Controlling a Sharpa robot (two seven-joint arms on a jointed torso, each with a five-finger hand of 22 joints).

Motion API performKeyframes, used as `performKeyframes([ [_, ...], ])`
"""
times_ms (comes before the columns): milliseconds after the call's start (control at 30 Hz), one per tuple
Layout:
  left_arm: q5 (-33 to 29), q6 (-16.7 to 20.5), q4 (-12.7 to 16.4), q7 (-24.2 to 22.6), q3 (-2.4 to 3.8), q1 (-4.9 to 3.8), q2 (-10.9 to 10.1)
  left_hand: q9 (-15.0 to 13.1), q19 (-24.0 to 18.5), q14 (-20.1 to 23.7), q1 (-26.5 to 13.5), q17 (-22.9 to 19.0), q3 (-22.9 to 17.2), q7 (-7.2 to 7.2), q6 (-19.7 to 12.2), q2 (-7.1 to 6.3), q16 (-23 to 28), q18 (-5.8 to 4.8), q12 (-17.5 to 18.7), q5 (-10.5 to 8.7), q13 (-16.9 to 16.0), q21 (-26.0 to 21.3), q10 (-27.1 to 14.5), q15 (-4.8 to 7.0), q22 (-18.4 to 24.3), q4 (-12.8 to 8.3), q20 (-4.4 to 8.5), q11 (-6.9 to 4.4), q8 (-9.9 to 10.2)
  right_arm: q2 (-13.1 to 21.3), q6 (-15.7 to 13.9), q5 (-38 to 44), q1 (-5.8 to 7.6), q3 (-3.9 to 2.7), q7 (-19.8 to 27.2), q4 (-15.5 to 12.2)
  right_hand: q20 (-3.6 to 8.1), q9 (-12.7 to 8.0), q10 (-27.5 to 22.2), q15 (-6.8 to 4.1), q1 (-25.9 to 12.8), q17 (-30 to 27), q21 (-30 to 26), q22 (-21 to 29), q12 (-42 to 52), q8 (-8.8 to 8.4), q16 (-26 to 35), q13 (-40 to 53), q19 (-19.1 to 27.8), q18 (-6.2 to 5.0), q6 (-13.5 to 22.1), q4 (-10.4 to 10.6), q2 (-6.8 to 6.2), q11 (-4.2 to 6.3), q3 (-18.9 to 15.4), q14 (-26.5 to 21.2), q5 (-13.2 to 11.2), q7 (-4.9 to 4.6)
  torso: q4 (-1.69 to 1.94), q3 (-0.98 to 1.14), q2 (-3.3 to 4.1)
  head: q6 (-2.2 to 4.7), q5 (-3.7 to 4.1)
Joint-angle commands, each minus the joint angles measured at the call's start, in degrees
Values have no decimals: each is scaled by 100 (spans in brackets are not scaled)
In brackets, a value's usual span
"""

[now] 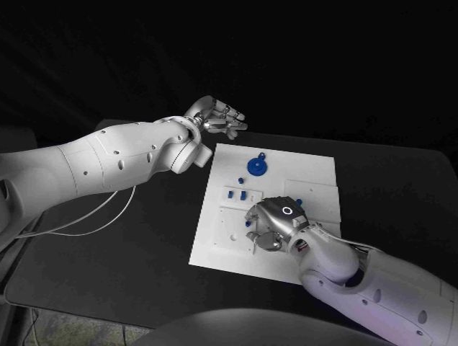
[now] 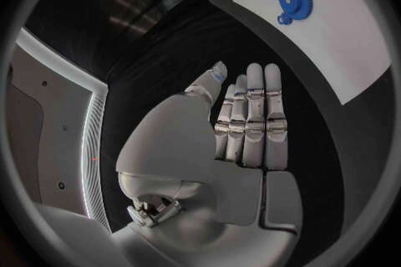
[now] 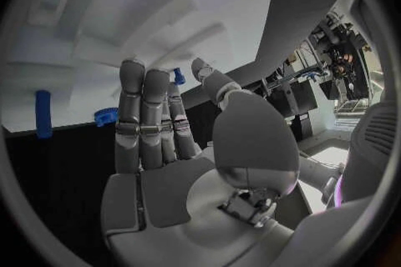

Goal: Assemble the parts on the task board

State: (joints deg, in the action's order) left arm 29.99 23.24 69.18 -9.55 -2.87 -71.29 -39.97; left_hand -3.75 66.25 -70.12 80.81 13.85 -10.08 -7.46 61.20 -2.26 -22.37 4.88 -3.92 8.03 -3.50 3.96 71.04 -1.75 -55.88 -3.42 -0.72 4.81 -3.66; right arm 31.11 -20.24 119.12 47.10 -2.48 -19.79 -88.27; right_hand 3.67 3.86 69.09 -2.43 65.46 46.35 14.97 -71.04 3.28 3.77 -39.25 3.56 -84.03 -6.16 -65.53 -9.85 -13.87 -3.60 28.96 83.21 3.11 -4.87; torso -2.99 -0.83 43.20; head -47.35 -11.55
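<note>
A: Starting at the left, what is the left hand (image 1: 217, 116) doing?

B: It hangs over the black worktop (image 1: 135, 238) just beyond the far left corner of the task board (image 1: 312, 173). In its wrist view the fingers (image 2: 250, 117) lie straight and side by side, the thumb a little apart, and nothing is in them. It is clear of the board.

A: And the board itself?

B: A white plate in the middle of the worktop. Near its far edge lies a large blue gear (image 1: 256, 166) with a much smaller blue piece (image 1: 261, 154) just beyond it. Nearer the middle two small blue parts (image 1: 238, 193) sit side by side in shallow recesses, and a tiny blue piece (image 1: 238, 179) lies just beyond them.

A: Then the right hand (image 1: 276, 223)?

B: It is low over the near middle of the board, back upward. Its wrist view shows the fingers (image 3: 146, 113) stretched out close together toward the board, with a small blue part showing between the fingertips and the thumb. Whether the fingertips touch the plate, I cannot tell.
</note>
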Motion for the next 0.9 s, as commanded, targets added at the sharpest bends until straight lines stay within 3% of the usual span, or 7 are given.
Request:
performKeyframes([
  [33, -23, -65, 17, -25, 5, -4, 1, -2, -48, 29, -16, -6, 8, -4, -16, 30, 24, -43, 13, 34, -4, 3, -36, -21, -8, -29, 1, -9, 1, 106, -330, -154, 11, -18, -187, -137, -33, 6, -61, 45, 43, -13, -73, 39, 18, -14, 31, 5, -217, -109, 24, 8, -4, -10, -77, -20, -35, -2, -9, -3, -6, 20, 7],
  [200, -23, -63, 14, -26, 5, -4, -5, -2, -48, 29, -16, -6, 8, -4, -16, 30, 24, -43, 13, 34, -4, 3, -36, -21, -8, -29, 1, -9, 1, 292, -464, -371, 22, -171, -154, -352, -42, 6, -64, 46, 20, -21, -113, 81, 22, -13, 39, 8, -224, -128, 50, 61, 11, -8, -223, -20, -36, 7, -6, 3, -3, 65, 18],
  [267, -23, -62, 13, -27, 5, -4, -11, -2, -48, 29, -16, -6, 8, -4, -16, 30, 24, -43, 13, 34, -4, 3, -36, -21, -8, -29, 1, -9, 1, 406, -508, -543, 25, -313, -90, -460, -36, 5, -4, 36, 25, -21, -34, 68, 27, -15, 37, 8, -240, -118, 46, 85, 49, 8, -226, -12, -37, 11, -4, 4, -4, 88, 40],
  [367, -23, -60, 12, -33, 5, -4, -25, -2, -48, 29, -16, -6, 8, -4, -16, 30, 24, -43, 13, 34, -4, 3, -36, -21, -8, -29, 1, -9, 1, 614, -478, -871, 27, -609, 90, -600, -22, 8, 125, 15, 110, -11, 212, 5, 28, -9, 15, 7, -268, -84, 13, 97, 158, 35, -106, 25, -33, -1, -14, -1, -9, 137, 65],
  [500, -23, -57, 5, -57, 4, -4, -34, -3, -45, 27, -18, -4, 12, -6, -20, 21, 21, -43, 12, 34, -5, 3, -34, -20, -17, -31, 1, -9, 0, 887, -256, -1198, 28, -993, 325, -654, -3, 4, 136, 16, 186, 15, 183, -5, 14, -14, 3, -3, -221, -39, 18, 78, 90, 25, 267, -1, -34, -42, -29, -9, -29, 191, 96],
  [633, -23, -50, -3, -62, 4, -2, -38, -3, -117, 44, -16, -7, 5, -3, -9, 27, 27, -66, 12, 41, -4, -16, -16, -25, -12, -32, -10, -13, 0, 1097, 41, -1345, 29, -1218, 456, -593, -9, 0, 25, 32, 188, 27, 104, 5, 7, -21, -5, -6, -199, -51, 68, 67, 12, -2, 290, -18, -34, -26, -45, -5, -47, 240, 34],
  [900, -24, -47, -20, -60, 4, 15, -36, -3, -165, 44, -21, -6, 2, -3, -11, 27, 25, -86, 13, 41, -5, -10, -11, -24, -2, -33, -7, -15, 0, 1246, 698, -1291, 29, -1338, 421, -405, -96, -9, -337, 125, 304, 51, -323, 91, 16, -21, -68, 2, -77, -147, 377, 163, 23, -100, -399, -191, -39, 102, -68, 7, -70, 277, 39],
])
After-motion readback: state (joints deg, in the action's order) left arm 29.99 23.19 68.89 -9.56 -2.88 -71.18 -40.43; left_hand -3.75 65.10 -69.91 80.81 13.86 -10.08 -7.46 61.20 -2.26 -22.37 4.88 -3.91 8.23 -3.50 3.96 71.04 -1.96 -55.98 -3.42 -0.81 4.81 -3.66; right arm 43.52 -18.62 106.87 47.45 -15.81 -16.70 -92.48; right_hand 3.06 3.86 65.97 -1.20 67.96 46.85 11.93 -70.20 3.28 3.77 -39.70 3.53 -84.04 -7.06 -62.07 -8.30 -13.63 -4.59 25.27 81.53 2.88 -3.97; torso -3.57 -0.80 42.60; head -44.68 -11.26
